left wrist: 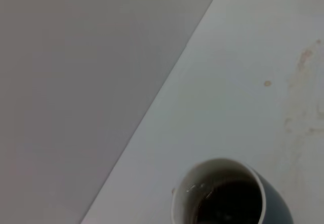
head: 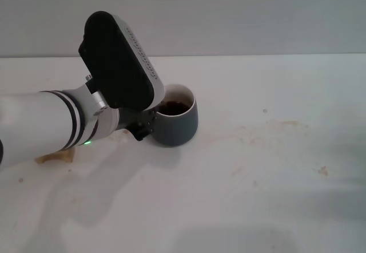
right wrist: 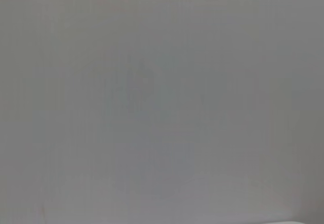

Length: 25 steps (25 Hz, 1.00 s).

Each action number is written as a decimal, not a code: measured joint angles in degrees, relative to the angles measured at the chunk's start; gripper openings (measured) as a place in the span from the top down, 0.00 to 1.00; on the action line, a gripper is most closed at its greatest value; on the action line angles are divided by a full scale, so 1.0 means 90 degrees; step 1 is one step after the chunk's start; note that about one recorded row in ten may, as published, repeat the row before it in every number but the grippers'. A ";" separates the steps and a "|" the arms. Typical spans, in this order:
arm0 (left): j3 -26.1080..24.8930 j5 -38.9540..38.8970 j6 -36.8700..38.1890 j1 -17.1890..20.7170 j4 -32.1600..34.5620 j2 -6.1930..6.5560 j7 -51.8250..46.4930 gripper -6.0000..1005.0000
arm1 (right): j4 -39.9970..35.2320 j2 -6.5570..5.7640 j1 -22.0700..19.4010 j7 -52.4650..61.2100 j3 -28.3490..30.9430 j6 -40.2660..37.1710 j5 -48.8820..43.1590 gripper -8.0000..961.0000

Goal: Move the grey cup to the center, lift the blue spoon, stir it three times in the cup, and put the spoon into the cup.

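The grey cup (head: pixel 177 118) stands on the white table, left of the middle, with dark liquid inside. Its rim and liquid also show in the left wrist view (left wrist: pixel 223 196). My left gripper (head: pixel 143 126) is beside the cup's left side, where the handle is hidden behind it. The wrist housing covers most of the gripper. The blue spoon is out of view. My right gripper is out of view, and the right wrist view shows only a blank grey surface.
A tan wooden piece (head: pixel 54 157) lies on the table (head: pixel 257 184), partly under my left forearm. The table has faint brown stains (head: pixel 286 126) to the right of the cup. A grey wall stands behind the table's far edge.
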 joint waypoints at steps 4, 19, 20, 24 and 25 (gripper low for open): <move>0.0030 0.0003 0.0002 -0.0001 -0.0063 -0.0008 0.0001 0.70 | -0.0001 0.0000 0.0001 0.0000 0.0000 0.0000 0.0000 0.99; 0.0352 -0.0038 0.4374 0.1188 -0.0132 -0.0008 -0.0299 0.62 | -0.0015 0.0000 -0.0037 -0.0001 0.0000 -0.0063 0.0000 0.99; 0.0470 -0.0047 0.5401 0.1428 -0.0003 -0.0006 -0.0352 0.62 | -0.0022 0.0000 -0.0042 -0.0002 0.0001 -0.0093 0.0000 0.99; 0.0736 -0.0059 0.8826 0.2114 0.0589 0.0003 -0.0581 0.61 | -0.0029 0.0000 -0.0080 -0.0031 0.0001 -0.0269 0.0000 0.99; 0.0734 -0.0061 0.9345 0.2230 0.0732 0.0002 -0.0627 0.61 | -0.0029 0.0000 -0.0096 -0.0041 0.0000 -0.0344 0.0000 0.99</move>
